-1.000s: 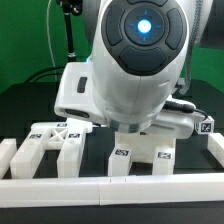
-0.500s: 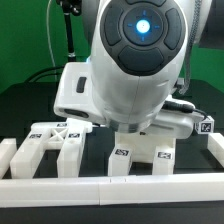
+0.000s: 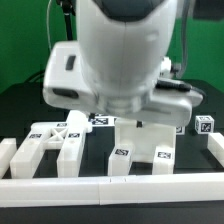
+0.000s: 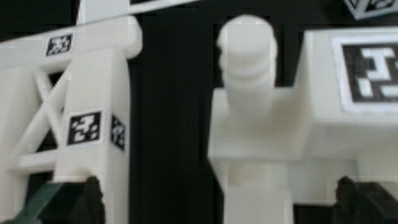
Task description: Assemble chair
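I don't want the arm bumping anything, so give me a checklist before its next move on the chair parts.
1. Whether the tool is open: yes, the finger tips are wide apart.
2. Wrist camera sees post-like part: ok.
3. Gap between frame part and post-like part: ok, black gap shows.
4. Gap between tagged block and post-like part: cannot tell.
5. Arm clear of small tagged cube: ok.

In the exterior view the arm (image 3: 120, 50) hangs over the middle of the table (image 3: 20, 100). The frame (image 3: 55, 135) lies at that view's left, two blocks (image 3: 122, 158) side by side under the arm, and a cube (image 3: 205, 125) at the right, all behind the front rail (image 3: 110, 188). In the wrist view a post (image 4: 249, 110) stands between the frame and a tagged part (image 4: 365, 80)
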Controlling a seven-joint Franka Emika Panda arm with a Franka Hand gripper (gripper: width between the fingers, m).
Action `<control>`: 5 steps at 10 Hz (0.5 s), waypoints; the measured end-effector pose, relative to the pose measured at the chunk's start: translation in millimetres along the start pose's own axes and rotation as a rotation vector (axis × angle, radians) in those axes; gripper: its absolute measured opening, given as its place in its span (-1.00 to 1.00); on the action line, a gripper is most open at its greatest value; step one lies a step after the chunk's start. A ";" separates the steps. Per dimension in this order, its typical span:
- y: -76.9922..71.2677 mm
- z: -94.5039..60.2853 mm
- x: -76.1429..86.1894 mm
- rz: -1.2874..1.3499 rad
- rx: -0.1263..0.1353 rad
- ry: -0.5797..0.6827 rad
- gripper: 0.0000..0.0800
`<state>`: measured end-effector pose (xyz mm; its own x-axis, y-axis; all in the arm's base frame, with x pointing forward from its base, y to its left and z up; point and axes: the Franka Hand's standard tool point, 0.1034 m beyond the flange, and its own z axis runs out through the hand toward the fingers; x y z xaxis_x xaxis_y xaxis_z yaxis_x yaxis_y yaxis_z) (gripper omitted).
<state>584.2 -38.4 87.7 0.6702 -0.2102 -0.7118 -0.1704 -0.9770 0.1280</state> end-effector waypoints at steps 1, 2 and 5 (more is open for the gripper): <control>0.9 -15.7 -4.3 -0.007 0.009 0.041 0.62; -0.2 -37.9 3.2 -0.039 0.016 0.166 0.62; 4.0 -39.5 -22.4 -0.043 0.025 0.388 0.62</control>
<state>597.0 -39.0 131.4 0.8998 -0.1714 -0.4013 -0.1503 -0.9851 0.0838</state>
